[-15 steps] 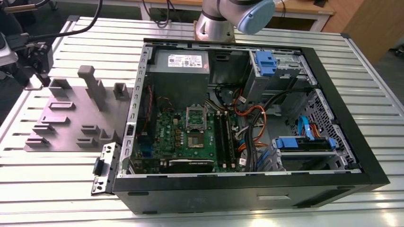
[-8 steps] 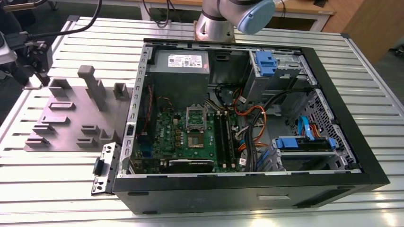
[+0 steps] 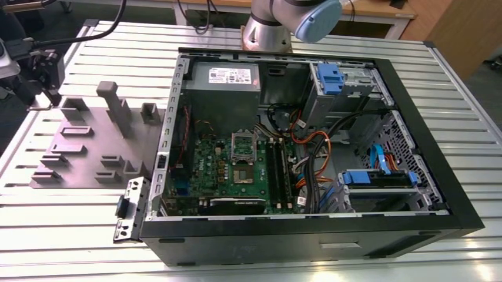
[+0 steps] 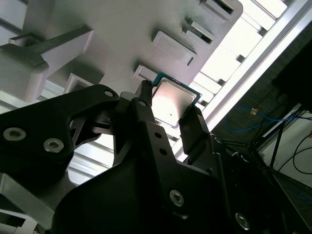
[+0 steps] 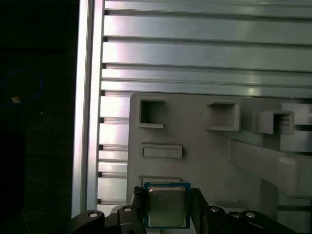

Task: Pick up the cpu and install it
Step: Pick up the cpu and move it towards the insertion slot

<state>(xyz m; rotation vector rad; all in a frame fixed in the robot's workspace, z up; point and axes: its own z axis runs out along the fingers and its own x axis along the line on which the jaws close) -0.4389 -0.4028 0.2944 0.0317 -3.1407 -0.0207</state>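
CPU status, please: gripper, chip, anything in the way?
Gripper shut on the cpu. Cpu over the grey tray, outside the computer case. No obstruction seen.

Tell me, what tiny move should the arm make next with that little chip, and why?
Probably a short, straight lift. The gripper flanks the cpu on two sides, apparently clamping it, well above the grey tray's level; rising further should keep it clear of the tray's raised blocks.

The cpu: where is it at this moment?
In both wrist views the cpu sits clamped between the fingers of the gripper, with the grey pocketed tray on the slotted metal table behind it.
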